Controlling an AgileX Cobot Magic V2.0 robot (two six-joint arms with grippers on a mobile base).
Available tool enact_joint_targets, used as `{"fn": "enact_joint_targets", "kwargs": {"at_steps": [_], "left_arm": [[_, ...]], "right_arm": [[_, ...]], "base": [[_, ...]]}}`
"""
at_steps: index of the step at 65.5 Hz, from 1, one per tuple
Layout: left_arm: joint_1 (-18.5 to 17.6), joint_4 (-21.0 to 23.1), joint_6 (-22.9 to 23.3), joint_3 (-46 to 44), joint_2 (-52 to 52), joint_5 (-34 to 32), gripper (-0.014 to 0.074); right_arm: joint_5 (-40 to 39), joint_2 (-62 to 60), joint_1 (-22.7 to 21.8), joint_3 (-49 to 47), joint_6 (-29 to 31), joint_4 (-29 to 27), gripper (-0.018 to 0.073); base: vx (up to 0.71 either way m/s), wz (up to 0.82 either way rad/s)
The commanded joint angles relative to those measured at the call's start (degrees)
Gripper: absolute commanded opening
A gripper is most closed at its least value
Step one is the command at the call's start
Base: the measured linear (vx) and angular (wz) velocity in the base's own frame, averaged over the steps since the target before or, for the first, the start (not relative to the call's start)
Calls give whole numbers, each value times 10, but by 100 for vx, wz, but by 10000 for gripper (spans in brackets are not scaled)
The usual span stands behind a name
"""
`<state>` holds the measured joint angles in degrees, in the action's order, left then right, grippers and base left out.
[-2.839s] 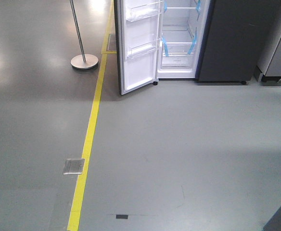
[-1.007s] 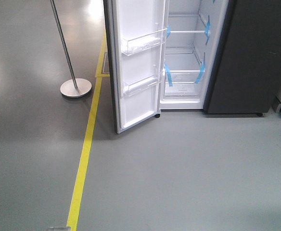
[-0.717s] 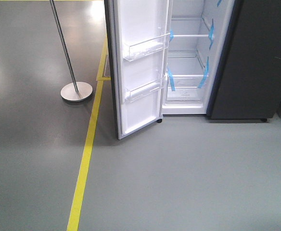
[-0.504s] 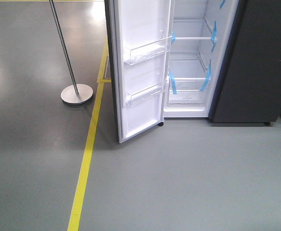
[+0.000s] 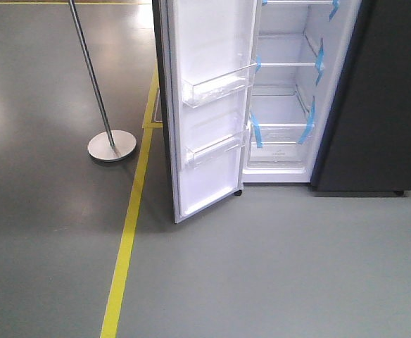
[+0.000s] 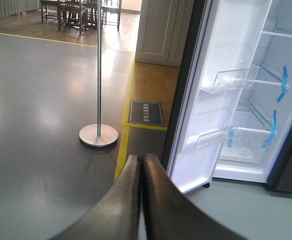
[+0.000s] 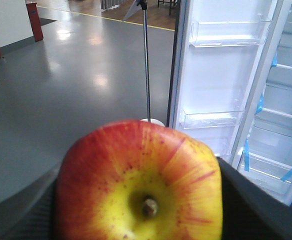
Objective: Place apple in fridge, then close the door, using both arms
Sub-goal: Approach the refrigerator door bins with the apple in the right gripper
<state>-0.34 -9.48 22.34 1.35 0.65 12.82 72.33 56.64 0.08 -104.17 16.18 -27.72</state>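
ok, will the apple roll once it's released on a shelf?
Probably: the apple is round and glossy, and the fridge shelves look flat and smooth. It looks firm, so the fingers pressing both sides likely won't slip.

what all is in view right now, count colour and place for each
fridge: one, dark grey outside, white inside, ahead, open
door: one, white lining, swung open
door bins: two in view, clear, on the door lining
blue tape: several strips, blue, at shelf edges
pole stand: one, silver, left of the door
floor lines: several, yellow, one running toward the door
apple: one, red and yellow, in the right jaws
left gripper: dark, jaws shut, empty
right gripper: dark, jaws shut on the apple
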Motion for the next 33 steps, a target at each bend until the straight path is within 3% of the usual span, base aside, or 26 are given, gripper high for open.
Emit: {"fn": "enact_joint_targets", "kwargs": {"at_steps": [1,33], "left_arm": [[-2,-1,4,-10,8,-40,-6],[-2,-1,4,-10,8,-40,-6]], "right_arm": [[-44,1,-1,-11,5,-11,-8],[-44,1,-1,-11,5,-11,-8]], "base": [[15,0],[15,0]]}}
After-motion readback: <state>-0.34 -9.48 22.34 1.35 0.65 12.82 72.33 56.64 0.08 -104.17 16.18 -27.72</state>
